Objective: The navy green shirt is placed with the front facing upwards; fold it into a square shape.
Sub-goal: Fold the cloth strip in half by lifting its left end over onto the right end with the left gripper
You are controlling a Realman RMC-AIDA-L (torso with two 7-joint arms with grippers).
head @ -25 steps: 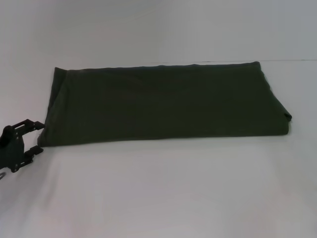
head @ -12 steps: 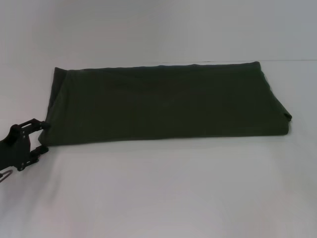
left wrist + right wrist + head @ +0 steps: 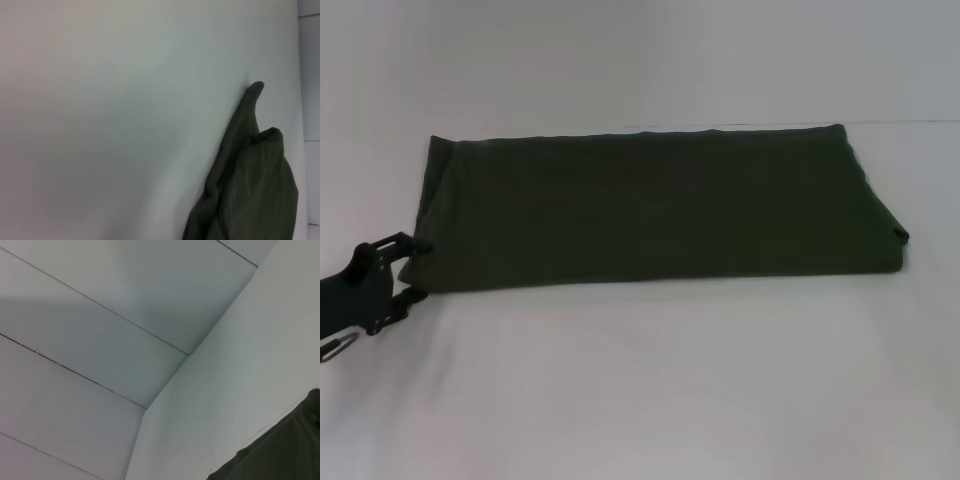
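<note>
I worked in a bare test room: a plain white bench against blank panelled walls.

Before me lies the bench, a plain white surface that fills my head view and runs out to both sides. The white top runs on past a thin dark line, which marks a seam in it on the far right. My left wrist view gives me more of the same white bench. My right wrist view shows the bench edge on, and past it a pale panelled wall crossed by thin dark seams.
</note>
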